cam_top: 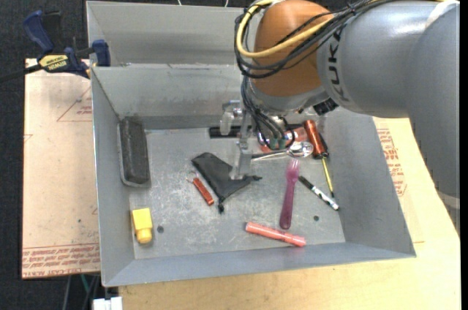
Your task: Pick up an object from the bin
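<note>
Piece under gripper: black piece [218, 171], flat and angular, lying on the floor near the middle of the bin [175, 217].
Gripper [241, 168]: reaches straight down, its tip at the right edge of the black piece, touching it or just above it.
Grip: cannot tell whether it is open or closed, nor whether it has the black piece.
Just left of the piece: short orange stick [202, 191], lying slantwise and close against the piece's lower left edge.
Right of the gripper: purple fork [289, 193], handle pointing toward the front wall.
Further right: black pen [320, 193], lying slantwise.
Behind the fork: red tube [314, 138], beside the wrist and partly hidden by it.
Front: pink marker [275, 234], lying flat near the front wall.
Left side: long grey block [134, 151] along the left wall; yellow block [142, 224] in the front left corner, well apart from the gripper.
</note>
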{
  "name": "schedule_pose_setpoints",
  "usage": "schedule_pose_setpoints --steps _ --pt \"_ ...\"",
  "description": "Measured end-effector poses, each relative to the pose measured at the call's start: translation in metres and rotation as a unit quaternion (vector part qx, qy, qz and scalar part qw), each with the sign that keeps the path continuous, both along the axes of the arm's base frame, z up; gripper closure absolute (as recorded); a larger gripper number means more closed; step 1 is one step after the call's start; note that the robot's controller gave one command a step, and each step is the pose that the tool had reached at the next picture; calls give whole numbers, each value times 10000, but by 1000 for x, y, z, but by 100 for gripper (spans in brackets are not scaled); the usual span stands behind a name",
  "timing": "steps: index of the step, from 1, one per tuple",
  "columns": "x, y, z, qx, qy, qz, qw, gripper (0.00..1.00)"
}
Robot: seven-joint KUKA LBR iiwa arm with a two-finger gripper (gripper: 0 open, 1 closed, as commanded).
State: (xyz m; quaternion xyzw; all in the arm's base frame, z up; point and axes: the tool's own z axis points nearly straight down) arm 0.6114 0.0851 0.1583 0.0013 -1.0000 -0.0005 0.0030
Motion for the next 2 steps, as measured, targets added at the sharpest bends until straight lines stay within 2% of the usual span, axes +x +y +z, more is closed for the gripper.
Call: schedule_pose_setpoints --steps 1,2 --pt "2 -1 4 2 -35 -13 10000 0" --pt "-7 10 -90 -1 -6 -1663 9861 0"
